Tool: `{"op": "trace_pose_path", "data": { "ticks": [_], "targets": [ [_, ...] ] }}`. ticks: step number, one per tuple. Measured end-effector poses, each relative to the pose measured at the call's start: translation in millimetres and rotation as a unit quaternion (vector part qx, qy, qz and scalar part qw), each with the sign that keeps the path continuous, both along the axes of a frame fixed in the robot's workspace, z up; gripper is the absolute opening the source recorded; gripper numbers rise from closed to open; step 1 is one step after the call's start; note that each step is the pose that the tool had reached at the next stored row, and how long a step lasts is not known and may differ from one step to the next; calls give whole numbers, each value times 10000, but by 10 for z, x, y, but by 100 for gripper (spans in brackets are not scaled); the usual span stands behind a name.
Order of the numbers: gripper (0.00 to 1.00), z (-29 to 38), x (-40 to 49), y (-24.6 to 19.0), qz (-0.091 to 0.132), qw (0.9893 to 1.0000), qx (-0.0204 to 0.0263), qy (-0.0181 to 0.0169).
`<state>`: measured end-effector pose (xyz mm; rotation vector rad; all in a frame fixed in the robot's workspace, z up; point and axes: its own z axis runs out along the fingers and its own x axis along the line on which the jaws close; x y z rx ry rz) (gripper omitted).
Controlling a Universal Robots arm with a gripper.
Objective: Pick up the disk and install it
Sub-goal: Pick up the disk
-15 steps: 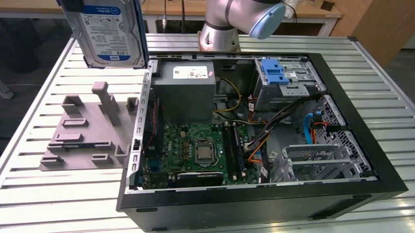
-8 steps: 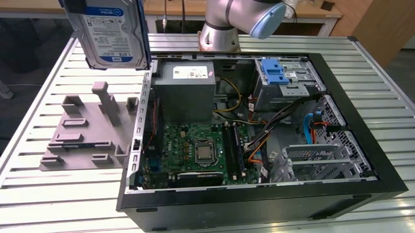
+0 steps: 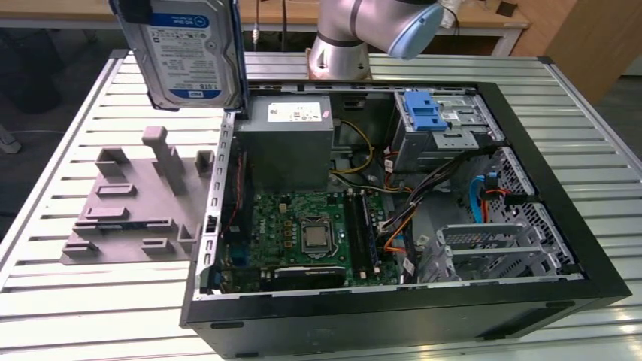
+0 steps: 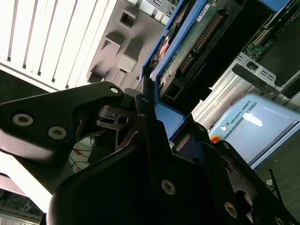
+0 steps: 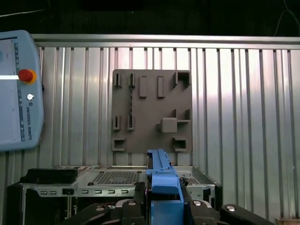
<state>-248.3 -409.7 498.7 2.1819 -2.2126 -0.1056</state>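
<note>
Silver-grey rectangular disk [image 3: 186, 53], with a white-and-blue label and a blue plastic carrier bracket, hangs upright in the air at the upper left of the exterior view. It is the item closest to that camera. Its lower edge sits over the far left corner of the open black computer case [image 3: 401, 320].

In the first wrist view, the jaws of the black gripper [image 5: 162, 199] pinch the blue bracket edge of the disk.

Inside the case, nearest the front, lies the green motherboard [image 3: 301, 226]. Behind it stands the grey power-supply box [image 3: 291, 139]. The metal drive cage with blue latch [image 3: 441, 124] sits toward the upper right.

Left of the case, a grey moulded fixture plate [image 3: 125, 203] rests on the white slatted metal table [image 3: 60, 301].

Farthest back rises the silver robot arm [image 3: 361, 30].

The first wrist view also records a grey teach pendant with red button [image 5: 16, 89], well apart from the plate.
</note>
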Motion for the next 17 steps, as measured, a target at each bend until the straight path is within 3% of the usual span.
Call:
{"op": "trace_pose_path", "data": {
  "ticks": [11,17],
  "targets": [
    [36,0,6,-11,0,10000,0,0],
    [36,0,52,-11,0,10000,0,0]
  ]
}}
